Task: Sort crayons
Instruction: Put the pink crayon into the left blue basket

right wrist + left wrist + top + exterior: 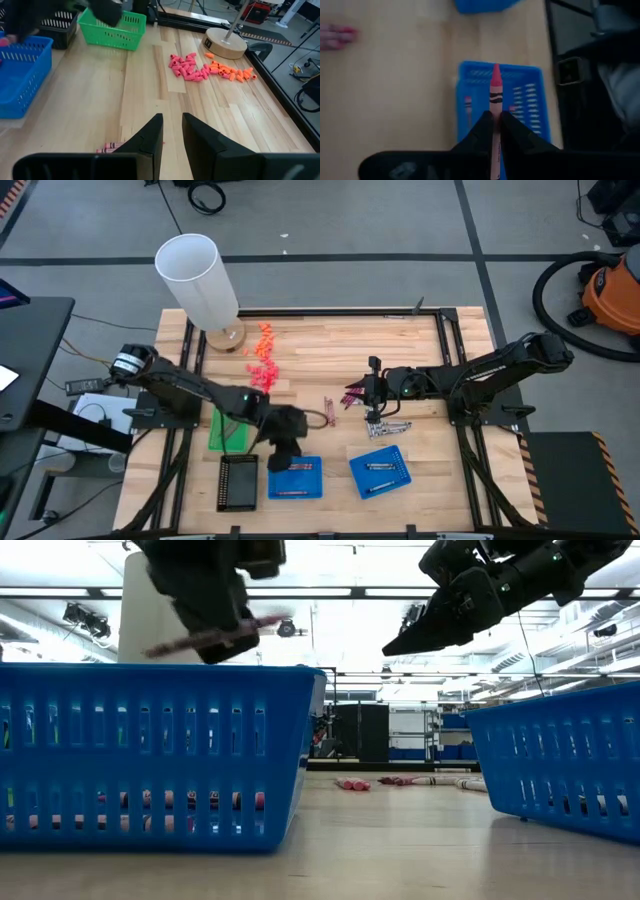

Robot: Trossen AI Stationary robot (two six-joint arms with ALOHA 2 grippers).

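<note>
My left gripper [495, 127] is shut on a pinkish-red crayon [495, 90] and hangs over the left blue tray [295, 478], which has a few crayons [468, 105] lying in it. The low view shows the same crayon [210, 636] above that tray's wall [150, 750]. My right gripper [172, 131] stands open above the table's middle [368, 392] with nothing between its fingers. Loose magenta crayons [352, 394], a few more [328, 410] and silvery grey ones [386, 428] lie flat on the wood near it. My left gripper pinches the crayon between its two fingers at the paper-wrapped shaft [495, 114]. The crayon lies across the fingers, with its pointed tip [496, 70] sticking out to one side. The fingers slant down from the table's left side. The crayon is lifted clear above the blue tray.
A second blue tray [380, 471] stands to the right of the first, and a black tray [238, 482] and a green tray [230, 430] to its left. Pink pieces [262, 370] and orange pieces [265, 335] lie by a white lamp [200, 280] at the far left.
</note>
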